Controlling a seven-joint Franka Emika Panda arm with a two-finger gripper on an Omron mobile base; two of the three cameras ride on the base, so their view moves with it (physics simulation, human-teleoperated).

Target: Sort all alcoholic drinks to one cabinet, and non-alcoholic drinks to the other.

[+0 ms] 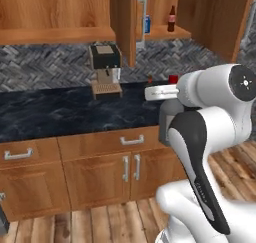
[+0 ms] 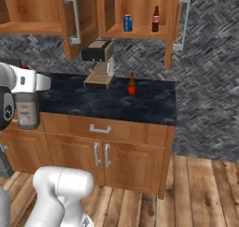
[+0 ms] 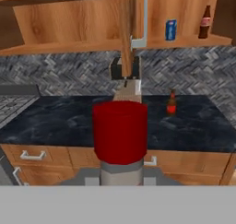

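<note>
Wooden cabinets hang over a dark marble surface (image 2: 140, 104) backed by grey herringbone tile; you have the right-hand cabinet (image 2: 140, 32) open, with the blue soda can (image 2: 127, 23) and the small cola bottle (image 2: 155, 19) already standing side by side on its shelf; the left-hand cabinet (image 2: 32, 11) stands open too, and what it holds you cannot tell. Your hand (image 3: 120, 179) is closed on the liquor bottle (image 3: 120, 133), whose red cap fills the middle of the hand view, the greyish glass body hanging below the arm out to the left in the right base view; judge it heavy and slick for glass, so keep the grip just under the shoulder and the bottle upright, since a tilt may let it slide. Farther right, the brown beer bottle (image 2: 132, 84) stands alone on the surface near the coffee machine (image 2: 99, 65); it looks slimmer, lighter and easy to topple; take it low on the body, across the label, not by the neck.
</note>
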